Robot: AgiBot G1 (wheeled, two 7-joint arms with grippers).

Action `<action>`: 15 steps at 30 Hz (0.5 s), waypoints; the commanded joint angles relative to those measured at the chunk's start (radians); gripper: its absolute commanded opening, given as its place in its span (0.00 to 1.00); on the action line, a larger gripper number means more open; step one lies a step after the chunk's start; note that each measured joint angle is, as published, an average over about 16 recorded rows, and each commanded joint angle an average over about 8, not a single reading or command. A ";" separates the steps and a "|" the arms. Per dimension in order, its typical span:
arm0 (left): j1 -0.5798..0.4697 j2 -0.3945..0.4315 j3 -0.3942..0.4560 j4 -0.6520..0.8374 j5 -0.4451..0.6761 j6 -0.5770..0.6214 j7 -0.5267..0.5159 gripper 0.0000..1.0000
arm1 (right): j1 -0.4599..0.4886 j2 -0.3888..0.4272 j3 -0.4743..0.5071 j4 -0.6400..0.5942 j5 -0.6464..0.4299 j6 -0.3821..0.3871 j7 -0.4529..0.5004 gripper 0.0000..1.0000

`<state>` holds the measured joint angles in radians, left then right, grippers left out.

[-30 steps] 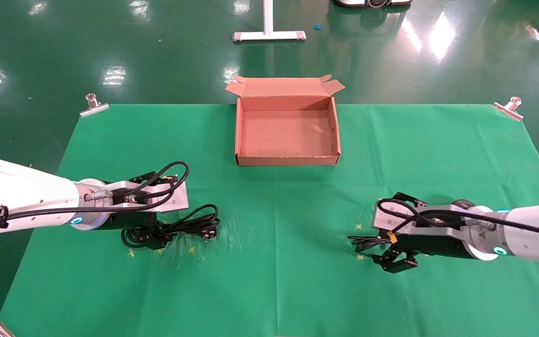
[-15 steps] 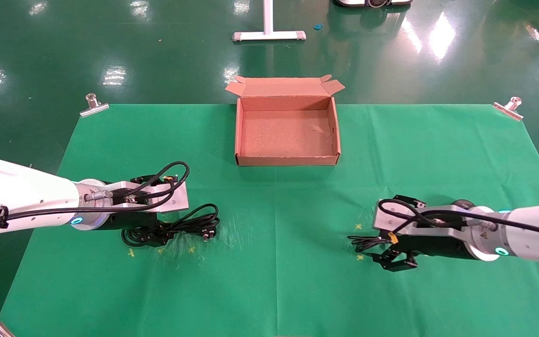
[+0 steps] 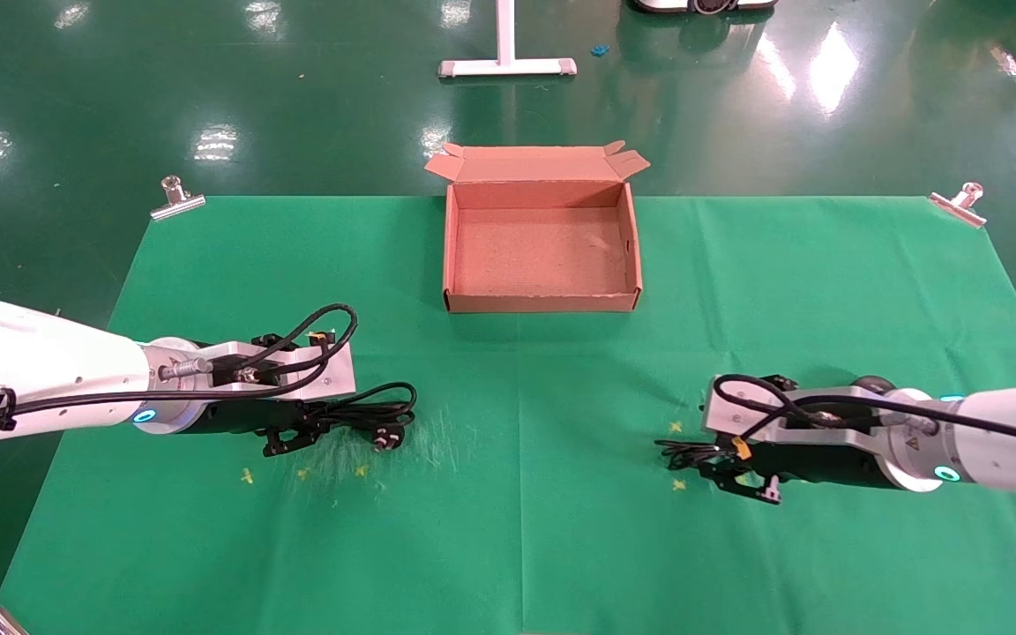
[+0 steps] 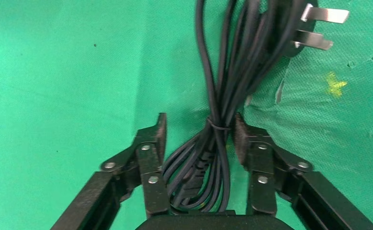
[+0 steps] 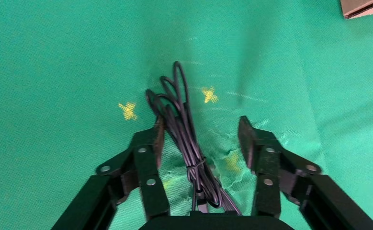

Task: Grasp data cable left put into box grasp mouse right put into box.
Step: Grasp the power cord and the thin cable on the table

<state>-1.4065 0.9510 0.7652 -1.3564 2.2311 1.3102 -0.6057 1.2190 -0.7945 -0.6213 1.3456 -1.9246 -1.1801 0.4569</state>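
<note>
Both grippers narrower than before: left gripper [image 4: 197,136] half-closed around data cable [image 4: 225,86], not clamped; right gripper [image 5: 201,139] straddles mouse [image 5: 186,129] cord, gaps remaining. Box [image 3: 541,302] apart.

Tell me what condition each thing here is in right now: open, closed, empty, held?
box: open, lid flap back, empty.
data cable: bundled, tied at the middle, lying on the cloth between the fingers.
left gripper: open, straddling the cable.
right gripper: open, straddling a thin black cord.
mouse: hidden, cannot tell.
</note>
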 commanded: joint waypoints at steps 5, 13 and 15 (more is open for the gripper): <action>0.000 0.000 0.000 0.000 0.000 0.000 0.000 0.00 | 0.000 0.000 0.000 0.000 0.001 0.000 0.000 0.00; 0.000 0.000 0.000 0.000 0.000 0.000 0.000 0.00 | 0.001 0.001 0.000 0.000 0.001 -0.001 -0.001 0.00; 0.000 0.000 0.000 0.000 0.000 0.000 0.000 0.00 | 0.001 0.001 0.000 0.000 0.001 -0.001 -0.001 0.00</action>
<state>-1.4064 0.9510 0.7652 -1.3563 2.2313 1.3101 -0.6057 1.2196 -0.7937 -0.6208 1.3457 -1.9232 -1.1814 0.4561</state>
